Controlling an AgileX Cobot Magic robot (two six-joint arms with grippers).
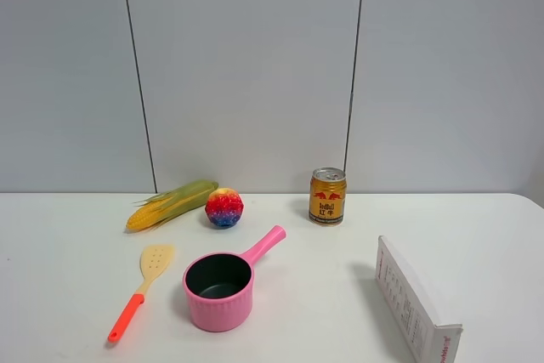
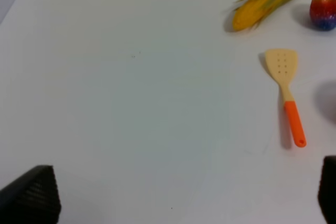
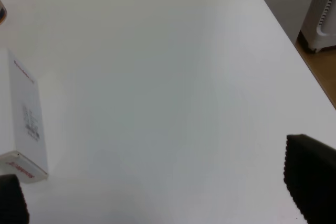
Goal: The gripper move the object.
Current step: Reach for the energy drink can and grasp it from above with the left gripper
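The object, a small gold drink can [image 1: 327, 196] with a silver top and a red bulls logo, stands upright at the back of the white table, right of centre. Neither arm shows in the exterior high view. In the left wrist view my left gripper [image 2: 178, 200] is open and empty, with only its black jaw tips showing, over bare table far from the can. In the right wrist view my right gripper [image 3: 160, 192] is open and empty over bare table beside the white box [image 3: 23, 121]. The can is out of both wrist views, apart perhaps from a sliver at the right wrist view's edge.
A corn cob [image 1: 170, 204], a multicoloured ball [image 1: 224, 207], a spatula with an orange handle [image 1: 140, 291] and a pink saucepan [image 1: 221, 286] lie left of the can. A white box [image 1: 414, 303] stands at the front right. The table's right edge [image 3: 283, 30] drops to the floor.
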